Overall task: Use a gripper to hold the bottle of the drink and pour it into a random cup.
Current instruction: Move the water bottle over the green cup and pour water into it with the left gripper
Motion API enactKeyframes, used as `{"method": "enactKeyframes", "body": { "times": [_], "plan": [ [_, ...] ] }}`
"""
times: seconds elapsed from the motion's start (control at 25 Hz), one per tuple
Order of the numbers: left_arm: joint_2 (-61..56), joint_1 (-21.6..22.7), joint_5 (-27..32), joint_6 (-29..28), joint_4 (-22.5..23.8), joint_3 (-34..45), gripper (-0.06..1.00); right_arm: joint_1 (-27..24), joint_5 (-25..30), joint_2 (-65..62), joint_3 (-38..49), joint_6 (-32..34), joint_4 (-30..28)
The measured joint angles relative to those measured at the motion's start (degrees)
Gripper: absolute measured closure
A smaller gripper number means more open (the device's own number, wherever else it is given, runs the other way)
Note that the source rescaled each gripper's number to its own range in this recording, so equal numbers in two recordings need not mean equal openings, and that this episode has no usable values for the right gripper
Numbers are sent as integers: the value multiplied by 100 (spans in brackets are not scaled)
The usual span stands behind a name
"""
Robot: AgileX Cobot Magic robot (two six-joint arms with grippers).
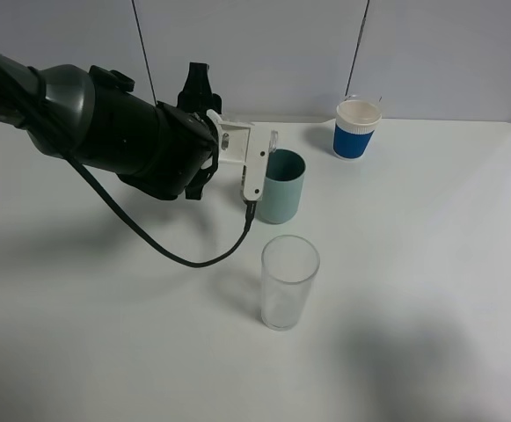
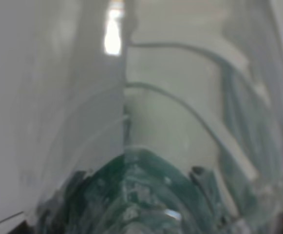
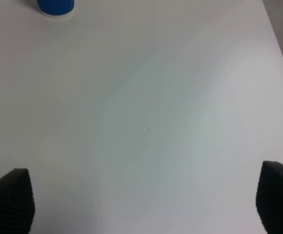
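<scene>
Beside teal cup (image 1: 283, 189) rim: L gripper (image 1: 253, 167) clamped on clear green-label bottle (image 2: 141, 195), seen in wrist view only. R gripper (image 3: 141, 200) wide, empty. Step, prob.: pour. Next: neck over cup mouth, roll wrist slowly.

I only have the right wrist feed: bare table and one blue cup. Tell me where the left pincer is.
Observer: The left pincer hangs at the rim of the teal cup, on the cup's left side as the high camera sees it.
Operator: Report what it is carrying.
Observer: The left wrist view is filled by the bottle, clear plastic with a dark green label, and the pincer is shut on it.
</scene>
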Motion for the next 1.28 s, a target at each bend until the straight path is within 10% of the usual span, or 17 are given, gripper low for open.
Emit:
{"method": "enactKeyframes", "body": {
  "times": [1.28],
  "plan": [
    [0,0,-146,718,42,-259,90,0,0,0,0,0,0]
  ]
}}
